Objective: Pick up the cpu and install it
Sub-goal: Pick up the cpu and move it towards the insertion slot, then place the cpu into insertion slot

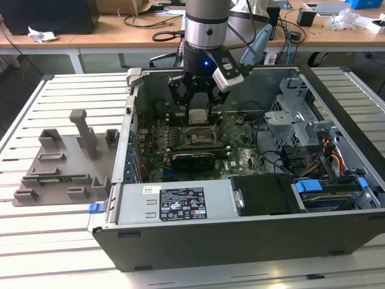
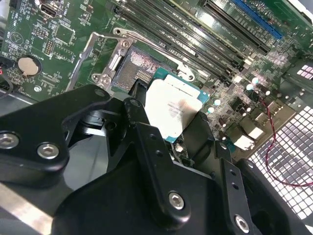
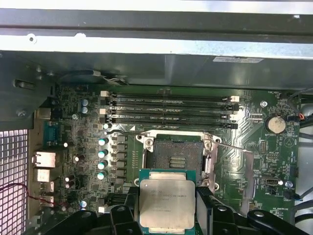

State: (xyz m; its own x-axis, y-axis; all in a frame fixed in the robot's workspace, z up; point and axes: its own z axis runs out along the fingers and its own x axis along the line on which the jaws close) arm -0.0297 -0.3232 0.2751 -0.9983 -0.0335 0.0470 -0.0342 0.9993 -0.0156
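Clamping the cpu (image 3: pixel 166 203), jaws hover over the open socket (image 3: pixel 172 155) beside memory slots (image 3: pixel 168 110).

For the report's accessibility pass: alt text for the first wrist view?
The claw grips the cpu by two opposite edges, metal top showing, near the empty socket on the green motherboard. Memory slots and the case wall lie beyond it.
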